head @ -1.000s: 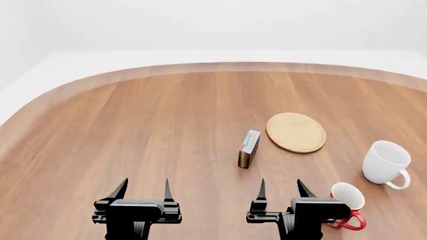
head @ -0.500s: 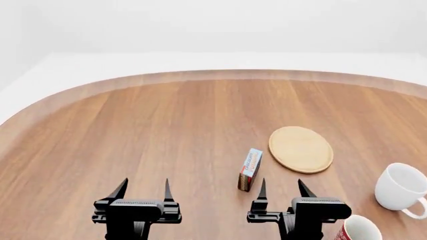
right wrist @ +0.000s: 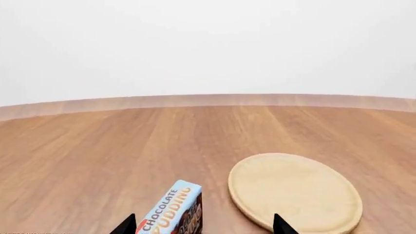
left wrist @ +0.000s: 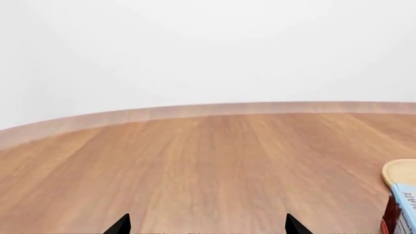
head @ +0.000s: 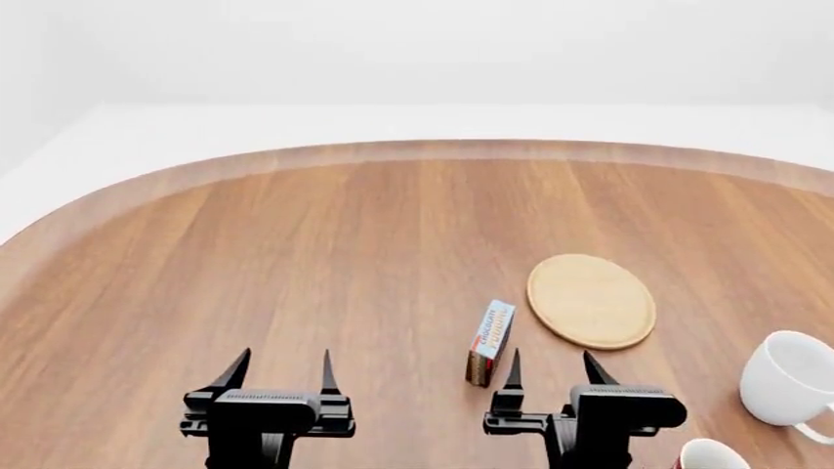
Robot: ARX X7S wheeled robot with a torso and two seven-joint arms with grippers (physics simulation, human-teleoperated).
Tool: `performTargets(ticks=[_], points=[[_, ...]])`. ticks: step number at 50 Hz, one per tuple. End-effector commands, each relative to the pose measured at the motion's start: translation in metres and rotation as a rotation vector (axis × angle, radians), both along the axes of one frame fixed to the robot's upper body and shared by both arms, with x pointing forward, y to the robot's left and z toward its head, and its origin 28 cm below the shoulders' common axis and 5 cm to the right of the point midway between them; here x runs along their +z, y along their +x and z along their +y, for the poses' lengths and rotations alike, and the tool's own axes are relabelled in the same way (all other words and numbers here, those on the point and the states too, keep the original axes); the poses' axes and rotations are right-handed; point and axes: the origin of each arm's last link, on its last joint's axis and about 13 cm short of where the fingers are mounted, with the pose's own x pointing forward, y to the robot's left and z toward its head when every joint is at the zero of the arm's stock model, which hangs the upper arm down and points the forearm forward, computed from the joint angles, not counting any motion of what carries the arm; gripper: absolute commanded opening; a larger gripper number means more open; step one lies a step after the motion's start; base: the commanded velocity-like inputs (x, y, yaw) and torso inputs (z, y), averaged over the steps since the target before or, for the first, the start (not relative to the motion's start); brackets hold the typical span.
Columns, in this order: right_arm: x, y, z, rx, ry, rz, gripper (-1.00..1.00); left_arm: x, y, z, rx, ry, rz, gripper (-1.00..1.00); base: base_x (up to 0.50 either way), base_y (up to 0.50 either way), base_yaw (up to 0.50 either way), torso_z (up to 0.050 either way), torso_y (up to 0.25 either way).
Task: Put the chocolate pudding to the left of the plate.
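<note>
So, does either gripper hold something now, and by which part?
Nothing is held: left gripper and right gripper are open and empty.

The surface [head: 326, 274] is showing as warm brown wood with long straight grain, smooth, with a soft satin sheen and a paler band along its rim. The plate [head: 591, 301] is looking like pale tan wood, matt and faintly grained. The chocolate pudding [head: 490, 342] is reading as a printed cardboard box, its pale blue face slightly glossy. The white mug [head: 786, 378] is appearing smooth and glazed like ceramic. The left claw [head: 279, 371] and right claw [head: 553, 369] are looking like matt black plastic.
</note>
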Motion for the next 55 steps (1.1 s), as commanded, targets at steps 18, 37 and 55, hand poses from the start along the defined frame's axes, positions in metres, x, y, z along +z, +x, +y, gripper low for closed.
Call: performTargets(ticks=[18,37,55], points=[[0.067,0.027,0.017,0.036,0.022,0.270,1.00,0.000,0.000,0.000,-0.007,-0.007,0.014,1.00,0.00,0.00,0.00,0.000,0.000],[0.089,0.059,0.042,-0.032,0.030,0.386,1.00,0.000,0.000,0.001,-0.007,-0.008,0.012,1.00,0.00,0.00,0.00,0.000,0.000],[0.086,0.091,0.067,-0.241,0.065,0.525,1.00,0.001,0.000,0.001,-0.014,-0.019,0.010,1.00,0.00,0.00,0.00,0.000,0.000]])
